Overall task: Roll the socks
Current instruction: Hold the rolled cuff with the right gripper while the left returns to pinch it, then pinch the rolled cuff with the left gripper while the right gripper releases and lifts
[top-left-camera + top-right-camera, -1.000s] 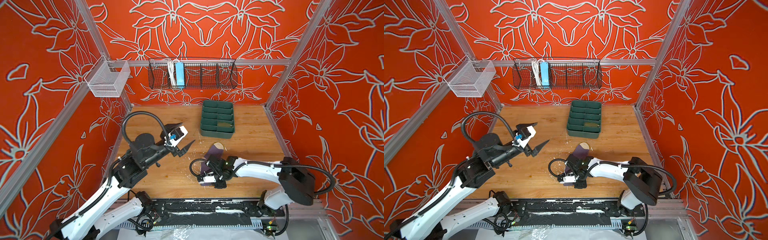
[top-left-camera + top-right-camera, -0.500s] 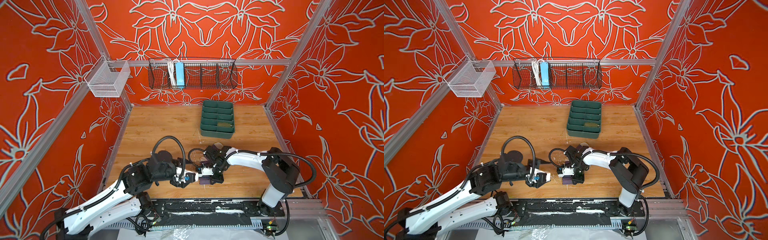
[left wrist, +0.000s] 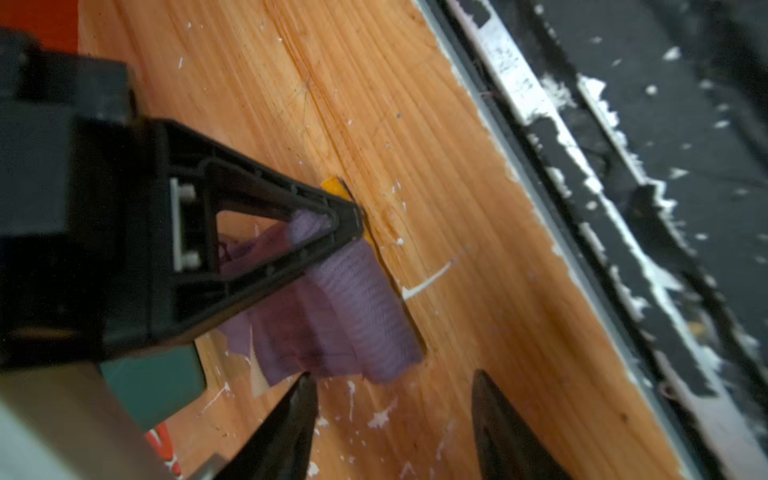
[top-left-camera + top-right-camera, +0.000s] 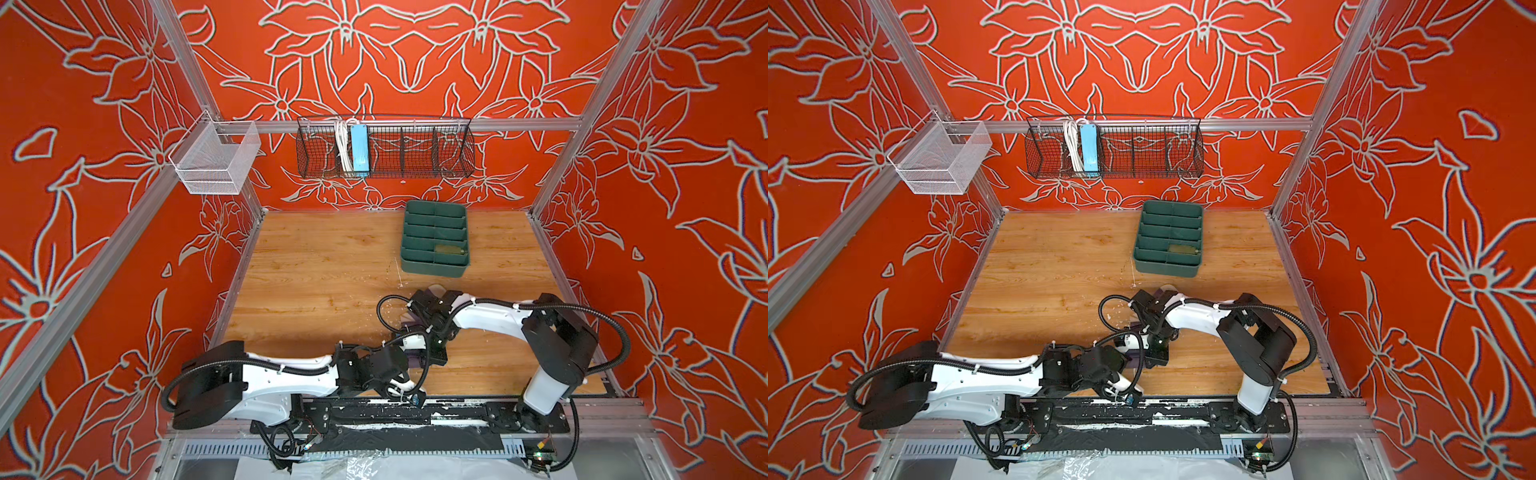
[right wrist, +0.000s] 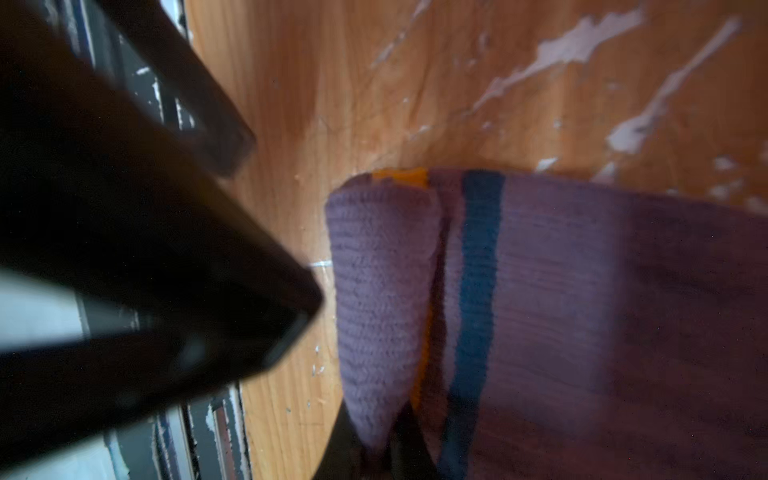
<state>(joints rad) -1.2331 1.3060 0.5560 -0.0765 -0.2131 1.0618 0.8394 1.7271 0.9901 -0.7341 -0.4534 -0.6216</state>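
The purple sock is soft and light and may unroll. It lies on the near part of the wooden tabletop, right of the middle. The right tool pinches its rolled end. The left tool, spread apart, holds nothing beside it. I think the fat roll is the best place to grab. Red flowery walls close round.

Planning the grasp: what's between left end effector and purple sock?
Left wrist view: only a sliver of bare tabletop separates left end effector from purple sock.
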